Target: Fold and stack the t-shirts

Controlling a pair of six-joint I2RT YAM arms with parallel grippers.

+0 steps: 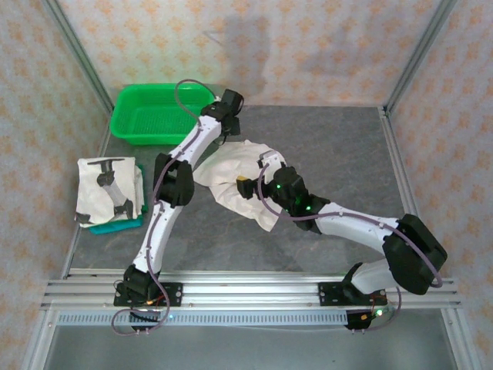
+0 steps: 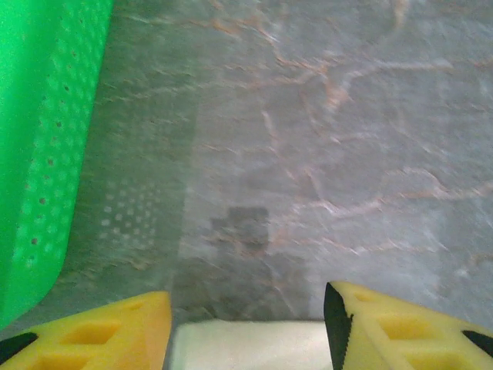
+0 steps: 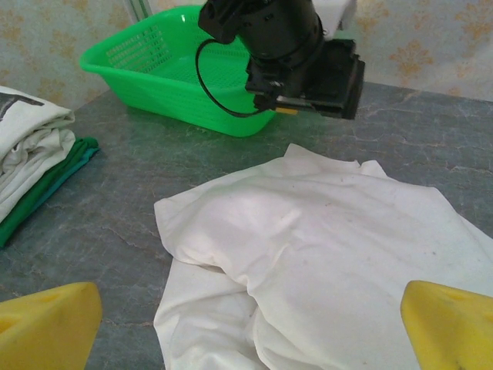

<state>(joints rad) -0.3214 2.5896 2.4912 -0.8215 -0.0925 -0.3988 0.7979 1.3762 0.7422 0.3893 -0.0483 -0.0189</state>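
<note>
Near floppy, light t-shirt [image 3: 323,231] at far edge: left gripper [image 2: 246,314] part open, right gripper [image 3: 250,308] spread wide.

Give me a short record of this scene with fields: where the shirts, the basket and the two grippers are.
spread shirt: white, wrinkled, lying open in the middle of the table, not yet folded
stack: folded shirts at the table's left side, on a green cloth
basket: green, far left corner, apart from the stack
left gripper: at the spread shirt's far edge, near the basket; white cloth lies between its jaws; not clamped
right gripper: open wide, above the spread shirt's near part
</note>
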